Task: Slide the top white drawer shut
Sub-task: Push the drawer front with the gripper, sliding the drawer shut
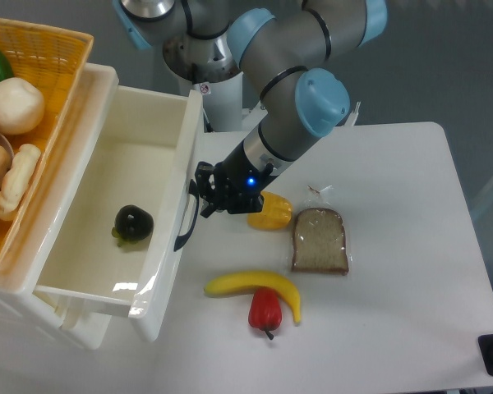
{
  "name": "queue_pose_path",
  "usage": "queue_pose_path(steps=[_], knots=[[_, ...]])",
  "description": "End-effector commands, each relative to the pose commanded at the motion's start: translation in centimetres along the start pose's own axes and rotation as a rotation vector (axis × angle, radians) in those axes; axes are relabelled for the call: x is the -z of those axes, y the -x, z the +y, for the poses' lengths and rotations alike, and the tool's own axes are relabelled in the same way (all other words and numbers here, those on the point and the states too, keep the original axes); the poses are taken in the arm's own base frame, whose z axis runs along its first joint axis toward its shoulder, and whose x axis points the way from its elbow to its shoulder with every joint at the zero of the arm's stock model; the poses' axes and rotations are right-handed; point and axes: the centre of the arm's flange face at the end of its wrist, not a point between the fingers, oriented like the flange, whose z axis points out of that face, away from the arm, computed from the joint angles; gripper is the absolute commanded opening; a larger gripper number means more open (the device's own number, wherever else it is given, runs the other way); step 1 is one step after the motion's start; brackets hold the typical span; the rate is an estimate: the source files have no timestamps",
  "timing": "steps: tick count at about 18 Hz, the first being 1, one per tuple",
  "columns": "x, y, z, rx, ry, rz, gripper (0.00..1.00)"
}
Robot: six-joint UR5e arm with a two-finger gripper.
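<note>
Pincer [202, 190] sits right at the front face of the top white drawer [107, 205], up against its dark curved handle [188, 215]; from my view I cannot tell whether its fingers are spread or pressed together. That drawer stands pulled well out of the cabinet at the left side of the table [394, 271], its long axis running from upper right to lower left, with the handle face turned toward the arm [300, 98]. A dark round fruit [132, 223] lies inside on its floor. On the cabinet top I see a yellow basket [41, 49] holding food. On the white table lie a yellow pepper [271, 213], a slice of bread [320, 240], a banana [255, 287] and a red pepper [264, 310]. Behind is a grey floor.
</note>
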Motion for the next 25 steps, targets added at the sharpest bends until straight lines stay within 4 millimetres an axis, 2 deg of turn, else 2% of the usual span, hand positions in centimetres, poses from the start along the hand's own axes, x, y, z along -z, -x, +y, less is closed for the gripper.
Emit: queue_pose_path(steps=[6,12,16,25], knots=[[0.2,-1.7,-0.2,-0.017,-0.005,0.007,0.07],[-1.5,-3.6,-0.8,-0.047,0.024,0.025,0.07],[-1.9,-3.9,-0.7,-0.048,0.032,0.031,0.07],[-3.7,-7.1,-1.5,-0.066,0.062,0.042,0.07]])
